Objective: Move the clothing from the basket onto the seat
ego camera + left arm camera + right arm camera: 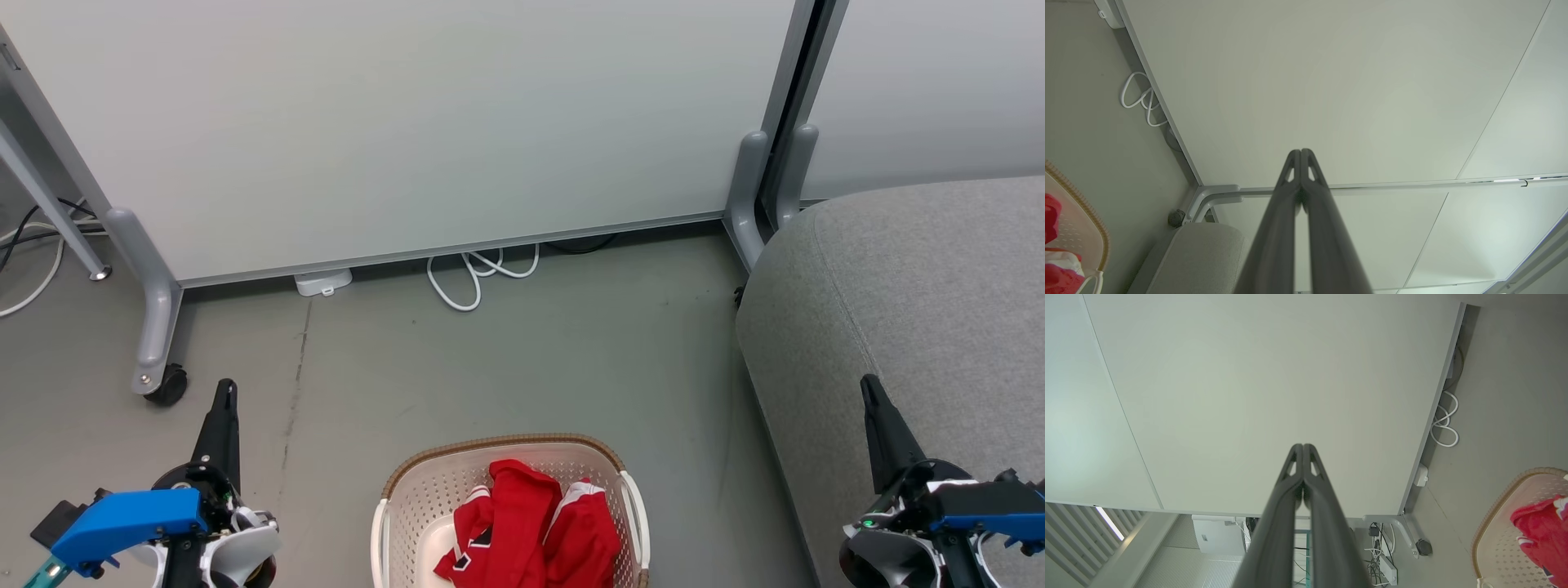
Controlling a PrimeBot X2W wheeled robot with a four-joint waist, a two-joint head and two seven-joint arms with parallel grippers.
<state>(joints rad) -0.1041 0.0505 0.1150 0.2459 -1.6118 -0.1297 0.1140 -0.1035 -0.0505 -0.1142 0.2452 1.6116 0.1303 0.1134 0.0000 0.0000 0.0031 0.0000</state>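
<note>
The red clothing (529, 527) with white trim lies bunched inside the cream basket (416, 490), which stands on the floor at the bottom centre of the head view. The grey seat (914, 278) fills the right side, beside the basket. My left gripper (226, 385) is shut and empty, raised to the left of the basket. My right gripper (868, 382) is shut and empty, held over the seat's front edge. In the left wrist view my left gripper (1300, 152) points at the white panel, with the basket (1084, 204) and clothing (1053, 220) at the left edge. In the right wrist view, past my right gripper (1303, 446), the basket (1502, 490) and clothing (1539, 531) show at lower right.
A white partition panel (392, 122) on grey wheeled legs (155, 327) stands behind the basket. A looped white cable (478, 273) and a small white box (323, 282) lie at its foot. Bare grey floor (571, 359) runs between panel, basket and seat.
</note>
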